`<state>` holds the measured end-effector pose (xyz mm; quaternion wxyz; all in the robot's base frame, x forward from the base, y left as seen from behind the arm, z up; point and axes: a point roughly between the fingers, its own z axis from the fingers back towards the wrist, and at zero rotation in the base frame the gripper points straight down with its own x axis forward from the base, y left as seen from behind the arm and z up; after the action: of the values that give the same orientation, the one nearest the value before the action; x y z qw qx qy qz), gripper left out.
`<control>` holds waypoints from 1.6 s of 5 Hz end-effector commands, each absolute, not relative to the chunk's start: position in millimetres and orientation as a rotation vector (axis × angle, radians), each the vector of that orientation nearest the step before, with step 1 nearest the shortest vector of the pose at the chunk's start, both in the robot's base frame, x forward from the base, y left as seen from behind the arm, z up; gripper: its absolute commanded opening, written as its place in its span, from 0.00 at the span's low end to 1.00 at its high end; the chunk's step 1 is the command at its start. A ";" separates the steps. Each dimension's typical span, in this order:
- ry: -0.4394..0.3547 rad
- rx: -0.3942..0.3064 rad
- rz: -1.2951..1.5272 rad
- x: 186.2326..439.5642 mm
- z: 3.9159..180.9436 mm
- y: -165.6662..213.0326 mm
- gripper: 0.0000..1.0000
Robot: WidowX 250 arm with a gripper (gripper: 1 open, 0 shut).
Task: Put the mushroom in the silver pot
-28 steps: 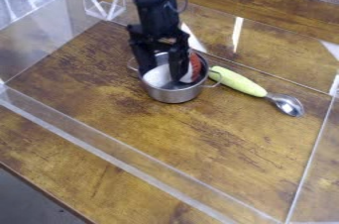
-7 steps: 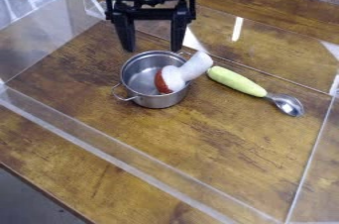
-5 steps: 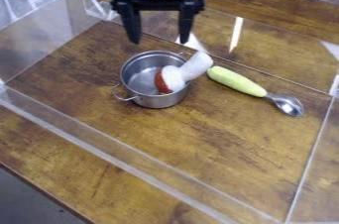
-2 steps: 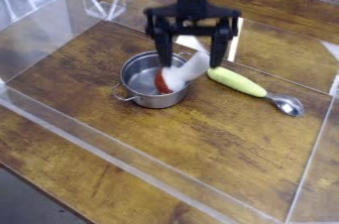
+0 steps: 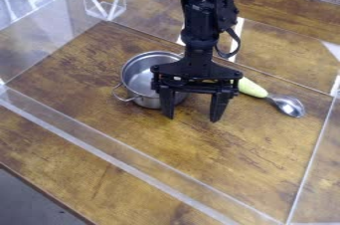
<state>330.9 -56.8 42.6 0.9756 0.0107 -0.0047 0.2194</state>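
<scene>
The silver pot (image 5: 138, 76) sits on the wooden table, left of centre, and its right half is covered by the arm. My gripper (image 5: 194, 108) points straight down, low over the table at the pot's right rim. It is open, its two black fingers (image 5: 169, 104) spread wide with bare wood showing between the tips. The mushroom is hidden behind the gripper's body, so I cannot tell where it lies.
The elongated yellow-green handle of a spoon lies just right of the gripper. The spoon's silver bowl (image 5: 288, 107) lies beyond it. Clear plastic walls (image 5: 159, 155) fence the wooden table (image 5: 93, 110) on all sides.
The gripper came from the back of the table forward, to the right and down to the pot's right rim, staying open. It now covers the mushroom, which leaned in the pot before.
</scene>
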 end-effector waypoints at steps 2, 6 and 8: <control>-0.100 -0.020 0.520 333.1 75.4 -53.4 1.00; -0.150 -0.094 0.561 339.0 102.4 -54.1 1.00; -0.200 -0.143 0.636 352.9 123.8 -29.6 1.00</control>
<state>348.0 -33.3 93.1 0.9487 -0.0534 -0.0550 0.3069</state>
